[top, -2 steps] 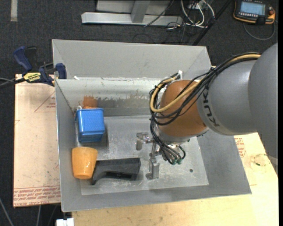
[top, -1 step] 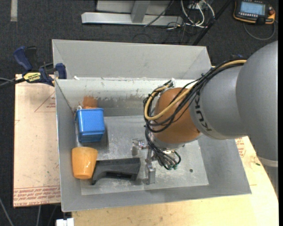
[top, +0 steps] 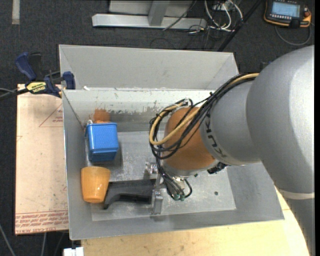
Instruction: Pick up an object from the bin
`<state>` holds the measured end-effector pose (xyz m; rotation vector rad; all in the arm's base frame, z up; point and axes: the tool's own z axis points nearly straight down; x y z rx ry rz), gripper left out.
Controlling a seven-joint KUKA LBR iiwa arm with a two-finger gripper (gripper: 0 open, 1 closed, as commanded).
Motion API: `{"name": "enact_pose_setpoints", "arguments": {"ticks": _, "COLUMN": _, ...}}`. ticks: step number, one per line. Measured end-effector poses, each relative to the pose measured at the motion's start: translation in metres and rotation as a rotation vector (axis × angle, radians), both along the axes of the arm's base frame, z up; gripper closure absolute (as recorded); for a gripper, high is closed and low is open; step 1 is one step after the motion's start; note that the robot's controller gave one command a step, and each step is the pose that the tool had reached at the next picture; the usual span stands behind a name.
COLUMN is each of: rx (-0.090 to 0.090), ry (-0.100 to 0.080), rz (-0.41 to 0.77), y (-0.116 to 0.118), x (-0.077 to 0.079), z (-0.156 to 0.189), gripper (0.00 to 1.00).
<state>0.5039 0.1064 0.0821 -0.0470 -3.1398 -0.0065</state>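
here, a blue box (top: 102, 141) stood by the left wall of the bin (top: 220, 196), an orange cup (top: 95, 184) lying on its side in front of it. a black angled piece (top: 127, 192) lay beside the cup, its right end at the gripper (top: 157, 199). the arm (top: 280, 115) reached down from the right; whether the gripper was released or clenched could not be told.

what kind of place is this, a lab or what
Most likely a robotics lab or test cell: a large grey robot arm reaches into a grey metal bin, and what looks like a handheld robot controller lies near loose cables on the dark floor.
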Motion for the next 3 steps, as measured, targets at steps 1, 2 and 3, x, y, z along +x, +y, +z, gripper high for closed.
{"name": "enact_pose_setpoints", "arguments": {"ticks": 1, "rx": 0.0, "ry": -0.001, "rz": 0.348, "y": 0.025, "x": 0.02, "z": -0.011, "gripper": 1.0}}
{"name": "enact_pose_setpoints", "arguments": {"ticks": 2, "rx": 0.0, "ry": -0.001, "rz": 0.349, "y": 0.025, "x": 0.02, "z": -0.011, "gripper": 1.0}}
{"name": "enact_pose_setpoints", "arguments": {"ticks": 3, "rx": 0.0, "ry": 0.001, "rz": 0.382, "y": 0.028, "x": 0.02, "z": 0.097, "gripper": 1.0}}
